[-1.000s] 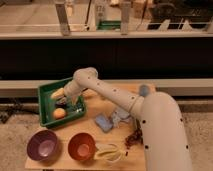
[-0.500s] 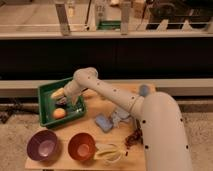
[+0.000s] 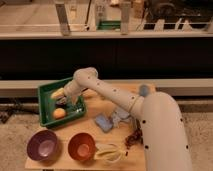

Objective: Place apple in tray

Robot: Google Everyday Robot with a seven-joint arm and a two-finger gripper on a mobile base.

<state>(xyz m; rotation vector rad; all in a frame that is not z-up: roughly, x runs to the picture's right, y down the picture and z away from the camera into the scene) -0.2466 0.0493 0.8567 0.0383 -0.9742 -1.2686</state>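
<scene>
The apple (image 3: 59, 113), small, round and orange, lies inside the green tray (image 3: 42, 106) at the table's left back corner. A paler yellow oblong item (image 3: 57, 93) lies in the tray behind it. My gripper (image 3: 69, 102) hangs over the tray, just up and right of the apple, with the white arm reaching in from the right. I cannot tell whether it touches the apple.
A tan rounded item (image 3: 90, 93) sits just right of the tray. A purple bowl (image 3: 42, 145) and an orange bowl (image 3: 81, 146) stand at the front. A blue packet (image 3: 103, 121), a yellow banana-like item (image 3: 110, 152) and a blue-grey object (image 3: 144, 90) lie further right.
</scene>
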